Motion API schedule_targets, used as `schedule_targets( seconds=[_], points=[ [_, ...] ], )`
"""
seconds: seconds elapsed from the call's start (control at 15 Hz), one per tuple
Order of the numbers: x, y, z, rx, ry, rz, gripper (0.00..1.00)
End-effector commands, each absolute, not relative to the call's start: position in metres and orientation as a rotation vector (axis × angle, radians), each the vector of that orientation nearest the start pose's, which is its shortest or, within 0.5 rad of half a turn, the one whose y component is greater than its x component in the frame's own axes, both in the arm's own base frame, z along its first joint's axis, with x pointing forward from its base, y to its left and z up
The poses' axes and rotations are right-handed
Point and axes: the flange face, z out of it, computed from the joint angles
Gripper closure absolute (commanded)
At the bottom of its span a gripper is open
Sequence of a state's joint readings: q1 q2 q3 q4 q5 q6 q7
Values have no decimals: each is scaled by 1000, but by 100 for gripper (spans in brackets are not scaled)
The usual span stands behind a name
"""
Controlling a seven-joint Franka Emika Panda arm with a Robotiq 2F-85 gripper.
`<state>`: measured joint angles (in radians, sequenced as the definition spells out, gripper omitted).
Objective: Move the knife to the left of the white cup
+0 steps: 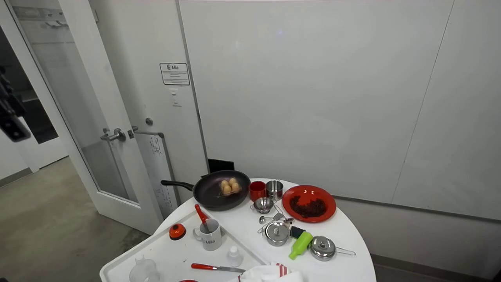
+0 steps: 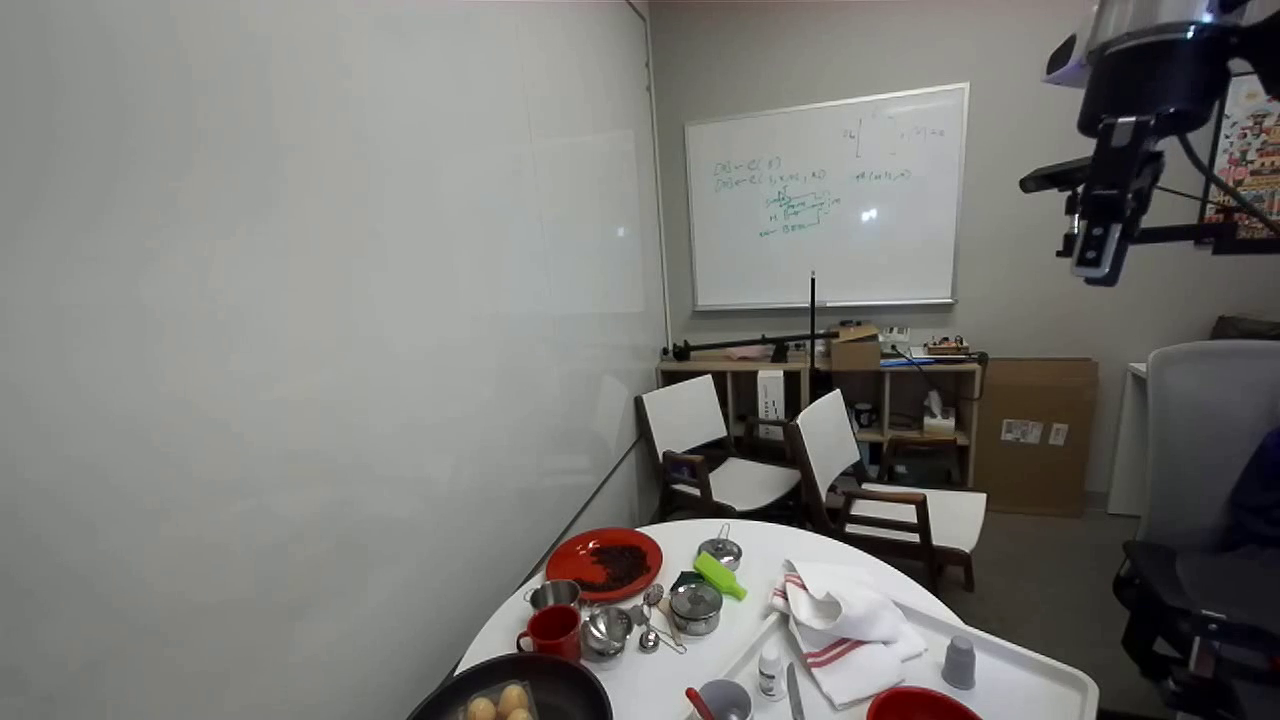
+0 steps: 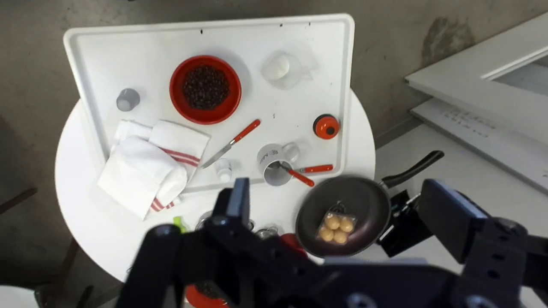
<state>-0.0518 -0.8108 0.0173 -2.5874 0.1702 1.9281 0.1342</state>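
The knife (image 3: 231, 143), with a red handle and thin silver blade, lies flat on the white tray (image 3: 214, 24). It also shows in both exterior views (image 1: 203, 266) (image 2: 794, 690). Its blade tip is close to the towel and a small white bottle. The white cup (image 3: 270, 155) (image 1: 211, 239) is a mug with a handle and dark lettering, upright on the tray beside the knife. A red-handled utensil stands in it. My gripper (image 3: 338, 192) is open with nothing between its fingers, high above the table. It also shows in an exterior view (image 2: 1096, 262).
Around the knife are the white bottle (image 3: 223, 170), the towel (image 3: 147, 169), a red bowl of dark beans (image 3: 205, 122) and a small grey cup (image 3: 128, 99). A second red handle (image 3: 319, 168) is near the mug. A black pan (image 3: 368, 214) holds eggs. Steel cookware (image 1: 278, 233) stands beyond.
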Motion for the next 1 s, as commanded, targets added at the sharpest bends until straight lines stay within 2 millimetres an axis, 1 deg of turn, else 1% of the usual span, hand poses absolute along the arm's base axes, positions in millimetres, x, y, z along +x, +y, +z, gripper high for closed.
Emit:
schedule_targets(
  seconds=[0.0, 0.2, 0.33, 0.47, 0.53, 0.6, 0.67, 0.73, 0.8, 0.93],
  points=[
    [334, 6, 485, -3002, 421, -327, 0],
    [346, 17, 443, -3091, 368, -331, 0],
    [360, 28, 411, -3158, 319, -284, 0],
    [374, 36, 384, -3220, 293, -219, 0],
    [379, 39, 378, -3240, 301, -203, 0],
    [359, 33, 394, -3200, 291, -234, 0],
    [364, 37, 383, -3216, 289, -209, 0],
    [368, 38, 377, -3223, 287, -189, 0],
    [371, 39, 374, -3224, 285, -178, 0],
    [374, 38, 374, -3223, 288, -176, 0]
  ],
)
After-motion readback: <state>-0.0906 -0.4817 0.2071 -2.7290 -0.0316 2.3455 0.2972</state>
